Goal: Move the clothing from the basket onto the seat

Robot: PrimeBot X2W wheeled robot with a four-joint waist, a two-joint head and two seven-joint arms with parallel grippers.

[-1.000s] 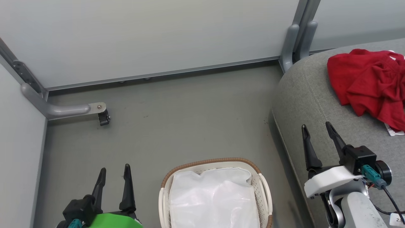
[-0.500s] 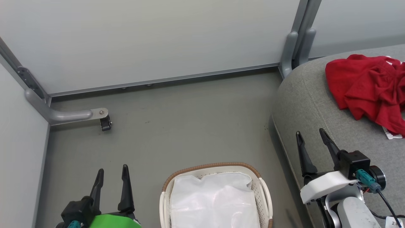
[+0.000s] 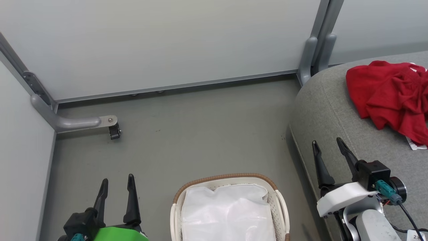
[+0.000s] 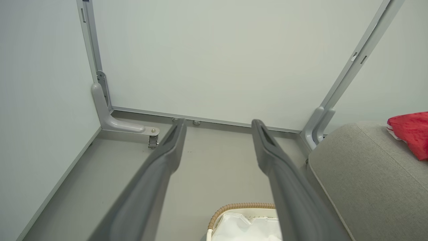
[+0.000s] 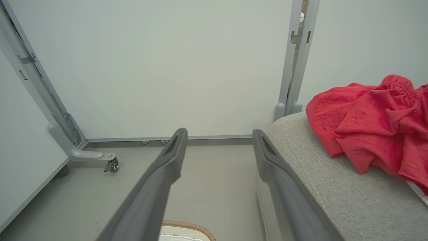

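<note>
Crumpled red clothing lies on the grey seat at the right. The cream basket with a brown rim stands on the floor at the bottom centre, and a white liner covers its inside. My left gripper hovers open and empty to the basket's left. Over the seat's front edge my right gripper is open with nothing between its fingers.
Pale partition panels close off the back and the left. A grey bracket foot with a small caster juts onto the floor at the left. Another grey post foot stands by the seat's far corner. Grey floor lies between them.
The head view has tilted, so the whole scene sits a little lower in the picture. Both grippers stay open. The clothing and basket have not moved.
</note>
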